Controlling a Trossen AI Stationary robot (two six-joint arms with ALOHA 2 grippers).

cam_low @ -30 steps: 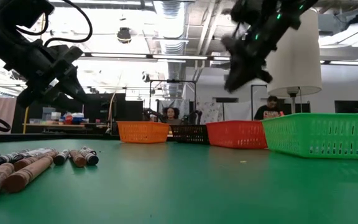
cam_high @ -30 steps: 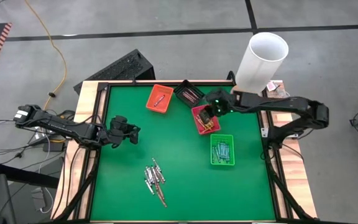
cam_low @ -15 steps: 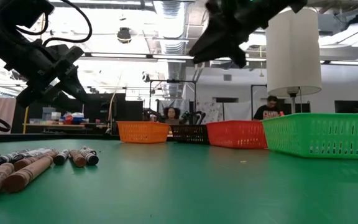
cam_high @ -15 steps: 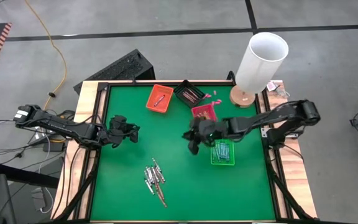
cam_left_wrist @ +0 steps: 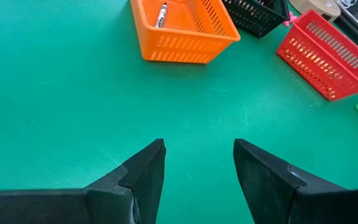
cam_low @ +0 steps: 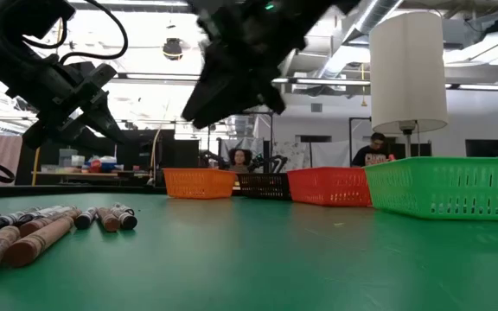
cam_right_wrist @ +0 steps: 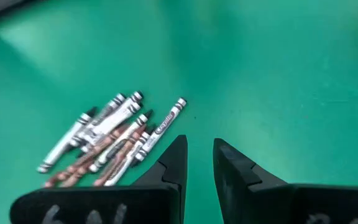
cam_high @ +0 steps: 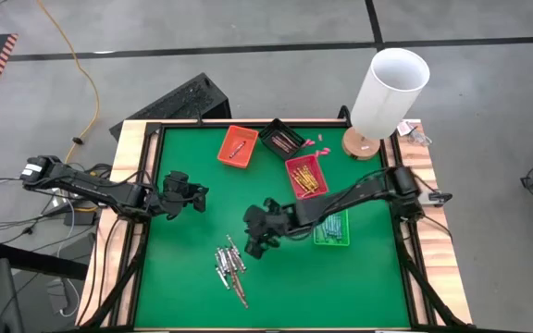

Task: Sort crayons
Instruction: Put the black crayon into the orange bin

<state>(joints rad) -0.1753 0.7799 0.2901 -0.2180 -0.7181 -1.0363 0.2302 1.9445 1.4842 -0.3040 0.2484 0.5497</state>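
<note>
A loose pile of grey and brown crayons (cam_high: 230, 268) lies flat on the green mat near the front edge; the right wrist view shows the crayons (cam_right_wrist: 110, 140) just beyond my fingers. My right gripper (cam_high: 251, 248) hovers above the mat beside the pile's far right, its fingers (cam_right_wrist: 199, 142) a narrow gap apart with nothing between them. My left gripper (cam_high: 195, 197) waits open above the mat's left part, also empty (cam_left_wrist: 197, 146). An orange tray (cam_high: 237, 146), a black tray (cam_high: 282, 139), a red tray (cam_high: 305, 176) and a green tray (cam_high: 331, 228) hold sorted crayons.
The trays stand in a row from the back middle to the right middle. A white lamp (cam_high: 391, 88) stands on the back right corner, with pink bits (cam_high: 315, 141) on the mat next to it. Bare mat lies between the two grippers.
My right gripper has swept from above the red tray toward the table's near left, sinking a little and rolling, and now hangs beside the crayon pile. The red tray stands uncovered. Its finger gap looks unchanged. The crayons have not moved.
</note>
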